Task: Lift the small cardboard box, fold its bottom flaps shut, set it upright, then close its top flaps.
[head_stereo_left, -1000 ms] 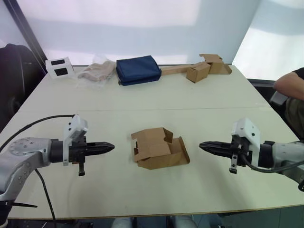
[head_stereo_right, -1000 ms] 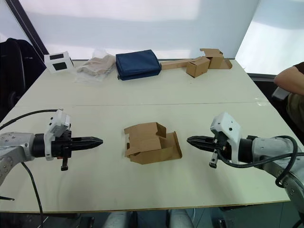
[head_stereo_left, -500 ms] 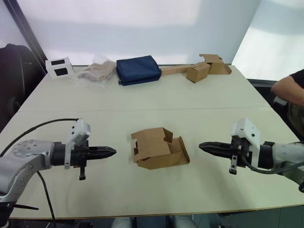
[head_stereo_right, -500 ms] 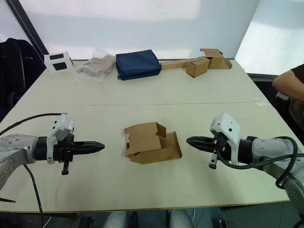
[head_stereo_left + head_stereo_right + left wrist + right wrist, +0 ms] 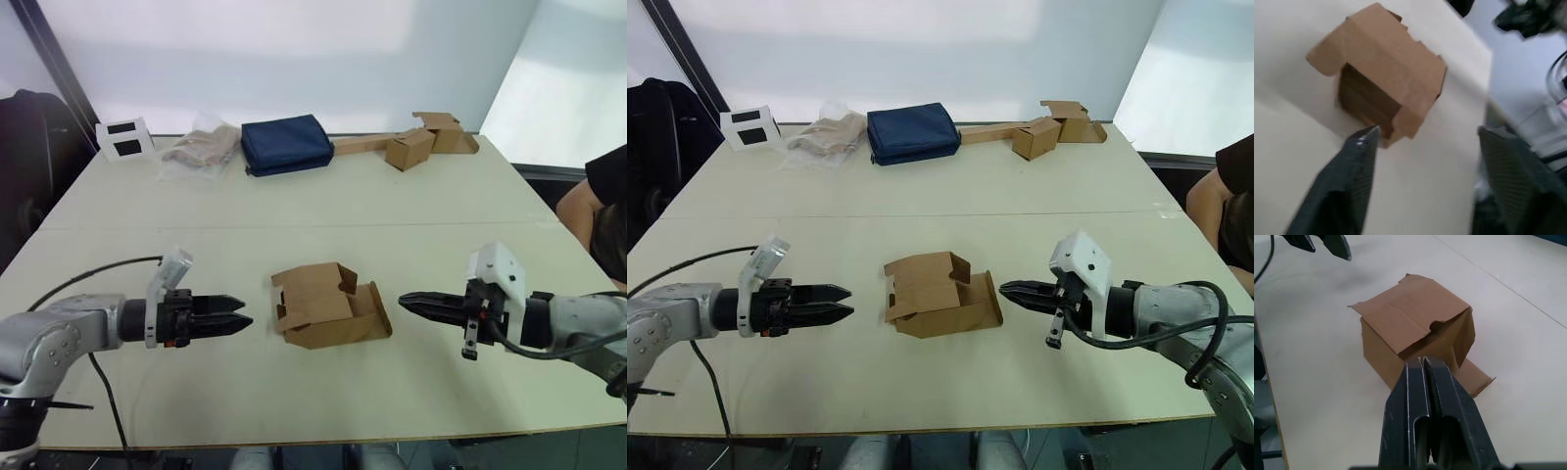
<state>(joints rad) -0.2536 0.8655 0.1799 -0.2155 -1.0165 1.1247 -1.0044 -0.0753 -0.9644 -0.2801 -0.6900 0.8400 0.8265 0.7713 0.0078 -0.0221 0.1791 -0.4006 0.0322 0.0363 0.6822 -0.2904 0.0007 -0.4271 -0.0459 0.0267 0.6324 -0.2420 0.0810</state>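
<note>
The small cardboard box [image 5: 328, 305] lies on its side in the middle of the table, plain brown. Its flaps hang open at both ends, and one flap [image 5: 375, 305] lies flat on the table towards my right arm. I cannot tell which are the bottom flaps and which the top flaps. To the box's left, my left gripper [image 5: 241, 315] is open, a short gap away, pointing at the box [image 5: 1382, 73]. Right of the box, my right gripper [image 5: 403, 298] is shut and empty, its tip close to the flat flap. In the right wrist view its fingertips [image 5: 1422, 361] overlap the box [image 5: 1410, 325].
At the far edge lie a dark blue pouch [image 5: 286, 145], a smaller tan box with a long cardboard strip [image 5: 409, 149], a clear bag [image 5: 201, 149] and a white box with black labels [image 5: 122, 139]. A person's arm [image 5: 600, 191] shows at the right edge.
My left gripper has opened and moved a little closer to the box. My right gripper has crept left towards the box. The box has not moved.
</note>
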